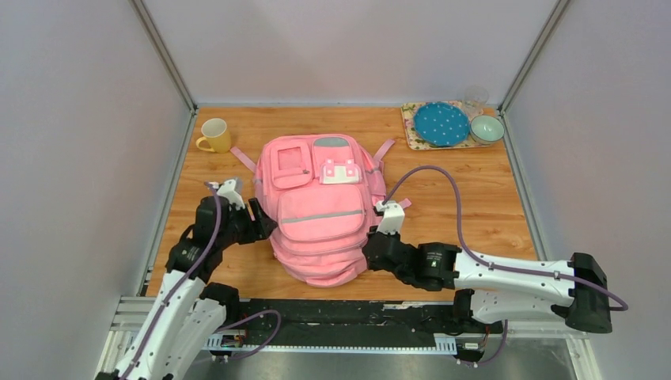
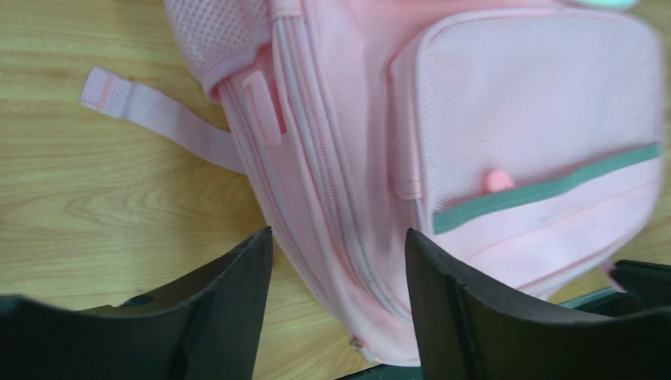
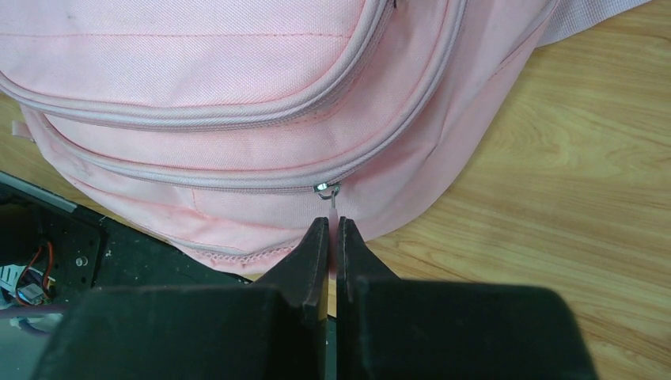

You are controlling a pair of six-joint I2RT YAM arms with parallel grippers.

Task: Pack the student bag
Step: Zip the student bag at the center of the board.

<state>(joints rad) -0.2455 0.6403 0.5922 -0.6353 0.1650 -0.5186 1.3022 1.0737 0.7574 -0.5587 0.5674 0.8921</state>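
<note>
The pink student bag (image 1: 320, 210) lies front-up in the middle of the wooden table, its zips closed. My right gripper (image 1: 370, 252) is at the bag's near right corner, shut on the pink zipper pull (image 3: 334, 210) that hangs from a metal slider (image 3: 325, 188). My left gripper (image 1: 265, 218) is open at the bag's left side; in the left wrist view its fingers (image 2: 237, 301) straddle the bag's side edge (image 2: 332, 237) without closing on it. A loose pink strap (image 2: 150, 119) lies on the wood beside it.
A yellow mug (image 1: 215, 135) stands at the back left. A patterned tray (image 1: 411, 127) at the back right holds a blue dotted plate (image 1: 441, 123), a green bowl (image 1: 487, 128) and a clear glass (image 1: 475, 98). The black rail (image 1: 348, 313) runs along the near edge.
</note>
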